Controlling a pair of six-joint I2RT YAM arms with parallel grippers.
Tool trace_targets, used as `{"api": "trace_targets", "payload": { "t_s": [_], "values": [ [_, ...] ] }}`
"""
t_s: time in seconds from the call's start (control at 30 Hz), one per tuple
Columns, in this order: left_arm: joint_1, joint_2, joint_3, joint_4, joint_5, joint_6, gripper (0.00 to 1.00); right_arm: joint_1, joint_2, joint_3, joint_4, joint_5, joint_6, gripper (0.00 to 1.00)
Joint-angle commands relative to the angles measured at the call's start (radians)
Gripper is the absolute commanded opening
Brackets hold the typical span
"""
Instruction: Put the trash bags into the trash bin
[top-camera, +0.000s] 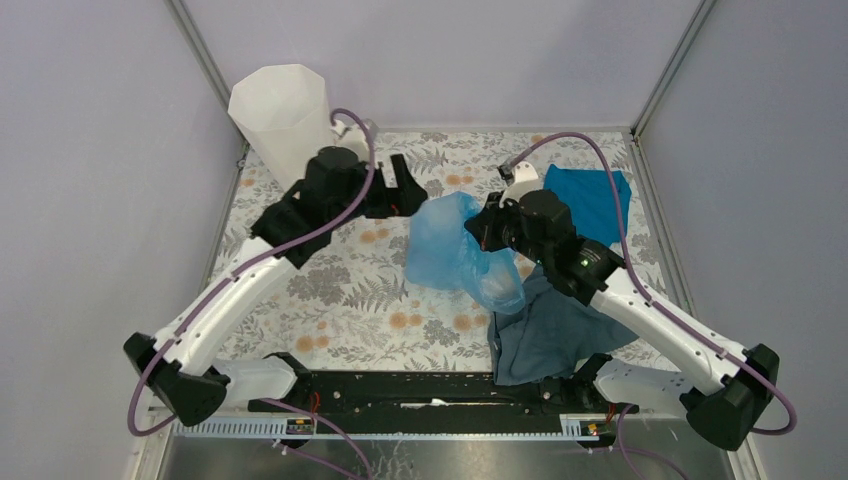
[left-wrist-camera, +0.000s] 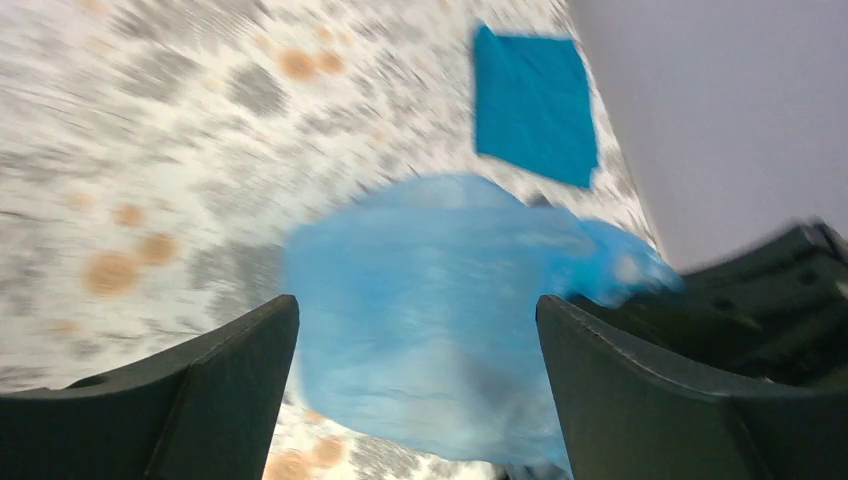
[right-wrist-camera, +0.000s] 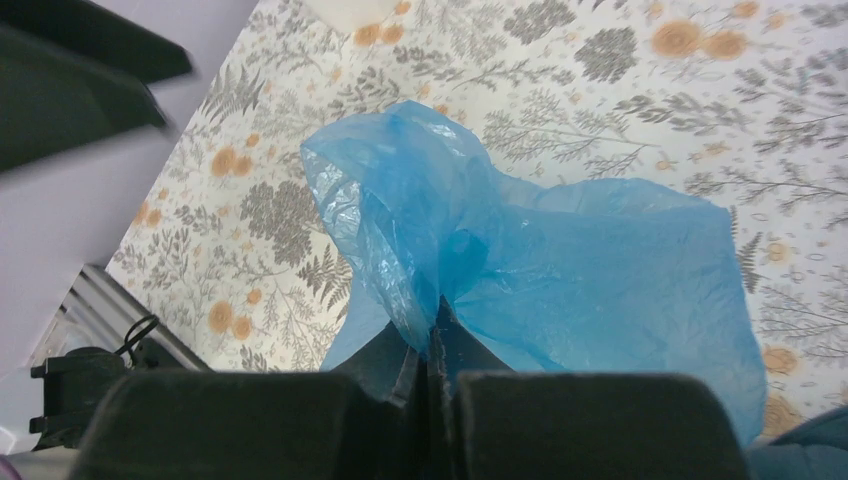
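Trash bag (top-camera: 452, 252): one, a crumpled light-blue film near the middle of the flowered table (top-camera: 330, 290), well apart from the one white trash bin (top-camera: 280, 105) at the far left corner. The right gripper (right-wrist-camera: 432, 345) is clenched on a gathered fold of it, fingers pressed together; the left gripper (left-wrist-camera: 415, 310) is spread wide and empty, just beside the bag's far left edge. Two cloths lie to the right: a teal cloth (top-camera: 590, 200) farther back, a dark grey-blue cloth (top-camera: 550, 330) nearer.
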Motion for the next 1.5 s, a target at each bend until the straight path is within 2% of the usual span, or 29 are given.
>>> {"api": "trace_targets", "payload": {
  "t_s": [0.0,0.1,0.4,0.53,0.67,0.83,1.17,1.23,1.33,1.47],
  "values": [
    [0.048,-0.060,0.172,-0.083,-0.259,0.172,0.94,0.007,-0.086,-0.027,0.023,0.087,-0.030,0.00],
    [0.098,0.020,0.307,-0.096,-0.421,0.285,0.98,0.007,-0.114,-0.053,0.041,0.074,-0.029,0.00],
    [0.261,0.447,0.720,-0.076,-0.601,0.501,0.99,0.007,-0.153,-0.066,0.023,0.054,-0.044,0.00],
    [0.321,0.721,1.084,-0.243,-0.595,0.526,0.99,0.007,-0.164,-0.061,0.009,0.063,-0.059,0.00],
    [0.361,0.788,1.078,-0.177,-0.646,0.558,0.99,0.007,-0.159,-0.045,0.014,0.070,-0.069,0.00],
    [0.426,0.837,1.051,-0.160,-0.565,0.499,0.98,0.007,-0.129,-0.009,0.023,0.053,-0.073,0.00],
    [0.449,0.857,0.919,-0.126,-0.499,0.485,0.68,0.007,-0.113,-0.010,0.032,0.034,-0.062,0.00],
    [0.450,0.861,0.918,-0.128,-0.489,0.487,0.59,0.007,-0.114,-0.010,0.035,0.032,-0.063,0.00],
    [0.449,0.848,0.908,-0.138,-0.480,0.489,0.33,0.007,-0.115,-0.004,0.025,0.036,-0.068,0.00],
    [0.427,0.772,0.856,-0.135,-0.463,0.493,0.19,0.007,-0.129,-0.002,0.019,0.044,-0.074,0.00]
  ]
}}
